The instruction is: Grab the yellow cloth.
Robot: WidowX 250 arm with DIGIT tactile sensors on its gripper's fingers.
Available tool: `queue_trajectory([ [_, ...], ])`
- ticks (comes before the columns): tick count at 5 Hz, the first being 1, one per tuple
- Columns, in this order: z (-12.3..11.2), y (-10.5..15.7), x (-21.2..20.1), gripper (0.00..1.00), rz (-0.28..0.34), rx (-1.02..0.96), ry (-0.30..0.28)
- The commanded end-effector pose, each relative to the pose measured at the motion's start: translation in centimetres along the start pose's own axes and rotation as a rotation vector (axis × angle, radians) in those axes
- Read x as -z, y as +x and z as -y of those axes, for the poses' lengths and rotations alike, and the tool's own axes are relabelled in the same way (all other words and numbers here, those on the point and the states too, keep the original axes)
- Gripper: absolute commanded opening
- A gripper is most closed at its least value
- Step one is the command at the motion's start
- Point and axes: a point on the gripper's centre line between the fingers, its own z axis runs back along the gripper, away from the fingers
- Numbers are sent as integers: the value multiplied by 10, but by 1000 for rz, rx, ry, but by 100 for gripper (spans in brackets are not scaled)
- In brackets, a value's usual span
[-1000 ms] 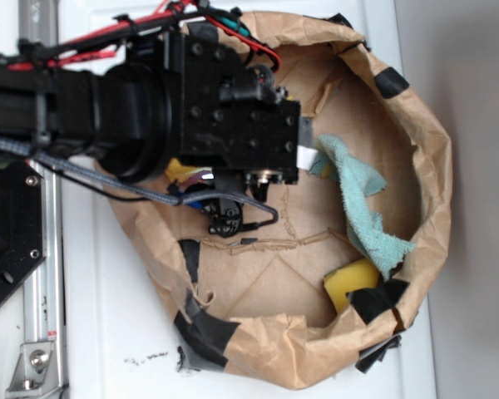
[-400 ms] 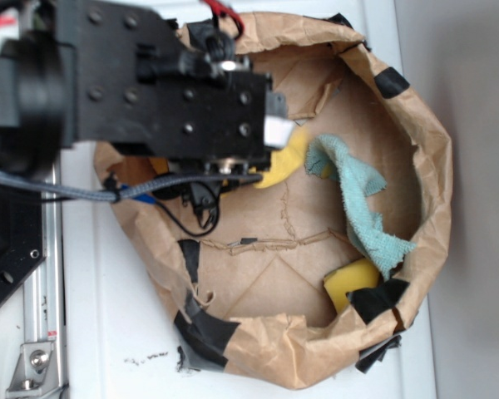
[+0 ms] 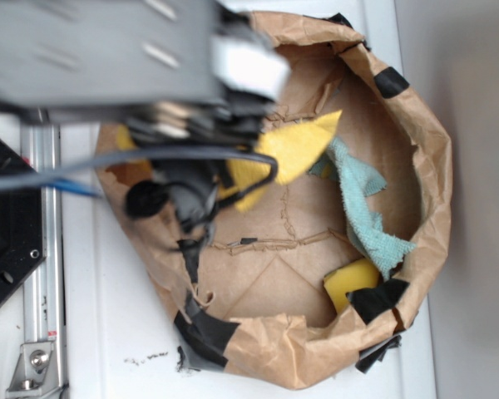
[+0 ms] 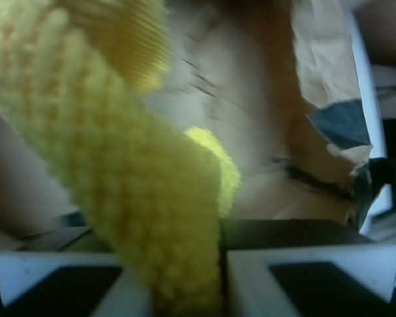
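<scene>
The yellow cloth [image 3: 295, 150] hangs over the brown paper bag, one pointed corner sticking out to the right. Up close in the wrist view, the yellow cloth [image 4: 125, 172] fills the left half as a thick terry fold that runs down between the two white fingers [image 4: 303, 271]. My gripper [image 4: 185, 290] is shut on it. In the exterior view the gripper itself is hidden under the blurred arm [image 3: 108, 50].
A crumpled brown paper bag [image 3: 437, 174], patched with black tape, forms a basin around everything. A pale teal rag [image 3: 362, 208] lies at its right side. A small yellow block [image 3: 349, 283] sits at the lower right. A metal rail [image 3: 41, 291] runs along the left.
The arm has risen towards the camera and looms larger and blurred. The yellow cloth has come up with it, and its pointed corner now shows.
</scene>
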Motion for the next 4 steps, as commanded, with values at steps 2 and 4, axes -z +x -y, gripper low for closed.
queue_trajectory([
  [2,29,30,-13,0,171,81,-48],
  [4,28,34,-2,0,150,46,-53],
])
